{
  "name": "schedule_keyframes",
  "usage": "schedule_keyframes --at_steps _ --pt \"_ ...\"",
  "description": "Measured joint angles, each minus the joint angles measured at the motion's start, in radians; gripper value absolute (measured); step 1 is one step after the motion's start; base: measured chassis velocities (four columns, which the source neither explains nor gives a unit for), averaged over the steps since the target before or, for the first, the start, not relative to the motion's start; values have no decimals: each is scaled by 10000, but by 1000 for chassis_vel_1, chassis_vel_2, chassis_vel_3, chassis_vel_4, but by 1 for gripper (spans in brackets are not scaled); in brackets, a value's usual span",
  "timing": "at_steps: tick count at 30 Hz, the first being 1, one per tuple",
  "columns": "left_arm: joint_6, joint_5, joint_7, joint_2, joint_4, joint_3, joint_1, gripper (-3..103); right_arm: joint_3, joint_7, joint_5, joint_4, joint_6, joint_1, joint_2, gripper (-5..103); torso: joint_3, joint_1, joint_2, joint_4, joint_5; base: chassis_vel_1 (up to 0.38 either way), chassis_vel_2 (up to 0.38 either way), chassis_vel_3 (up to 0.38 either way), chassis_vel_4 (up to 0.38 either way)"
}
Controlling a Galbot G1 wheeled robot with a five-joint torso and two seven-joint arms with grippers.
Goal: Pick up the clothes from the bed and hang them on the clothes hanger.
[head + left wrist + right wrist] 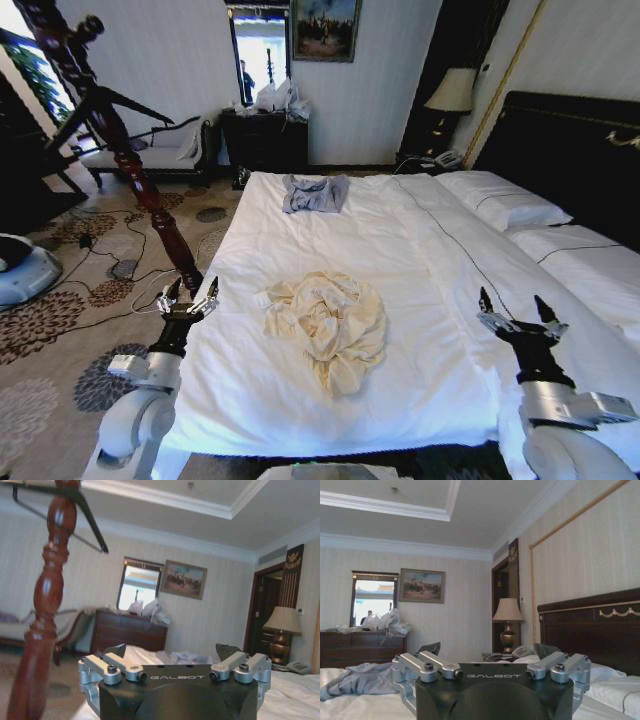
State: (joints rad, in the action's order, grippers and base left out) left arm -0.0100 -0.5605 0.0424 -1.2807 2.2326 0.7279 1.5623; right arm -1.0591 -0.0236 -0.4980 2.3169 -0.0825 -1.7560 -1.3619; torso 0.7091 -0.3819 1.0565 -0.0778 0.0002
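Note:
The clothes (328, 325), a crumpled cream garment, lie in the middle of the bed (400, 255) on its white sheet. My left gripper (188, 297) is open at the bed's left edge, a little left of the clothes, its fingers pointing forward; the left wrist view shows it (172, 652) empty. My right gripper (520, 312) stands open over the bed's right side, apart from the clothes, and is also empty (487, 650). The black clothes hanger (140, 103) hangs on a red-brown wooden stand at the upper left, seen overhead in the left wrist view (90, 517).
A grey-blue garment (315, 192) lies at the bed's far end. The wooden stand pole (150, 190) rises just beyond my left gripper. Pillows (500, 200) and a black headboard (570, 150) are on the right. Cables and a white round device (20, 270) sit on the carpet.

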Motion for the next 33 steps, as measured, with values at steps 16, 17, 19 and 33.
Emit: schedule_keyframes --at_steps 16,17,19,33 --pt "-1710 -4906 -876 -1351 -3056 -2908 -2349 100 591 -873 149 -260 95 -18 -147 100 1 0 0 0 -1 0 0 0 0" --pt "-1710 -4884 -822 -1466 -3293 -2957 -2437 100 623 -890 149 -295 87 -11 -150 100 0 -1 1 0 1 0 0 0 0" --pt "-1708 -4873 -748 -1602 -3592 -3003 -2532 100 658 -913 148 -340 78 -2 -151 100 1 0 0 1 1 0 0 0 0" --pt "-2128 -5563 -588 -2358 -4921 -3792 -3009 100 533 -1328 54 -498 43 8 -273 100 0 0 0 0 0 0 0 0 0"
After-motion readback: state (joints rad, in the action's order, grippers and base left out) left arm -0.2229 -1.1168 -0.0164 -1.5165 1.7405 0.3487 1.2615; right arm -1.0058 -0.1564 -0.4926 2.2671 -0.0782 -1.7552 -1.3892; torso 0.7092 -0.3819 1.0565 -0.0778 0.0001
